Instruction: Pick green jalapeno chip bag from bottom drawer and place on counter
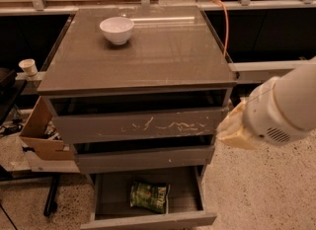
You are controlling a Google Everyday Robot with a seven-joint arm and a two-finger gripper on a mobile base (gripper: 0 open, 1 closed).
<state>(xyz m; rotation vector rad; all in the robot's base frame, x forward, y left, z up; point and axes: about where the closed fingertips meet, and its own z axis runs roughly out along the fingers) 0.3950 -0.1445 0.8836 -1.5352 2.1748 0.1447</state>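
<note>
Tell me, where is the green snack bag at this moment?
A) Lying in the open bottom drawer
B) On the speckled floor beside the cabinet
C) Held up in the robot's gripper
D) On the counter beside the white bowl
A: the green jalapeno chip bag lies on the floor of the open bottom drawer, while the gripper hangs to the right of the cabinet, apart from the bag.
</note>
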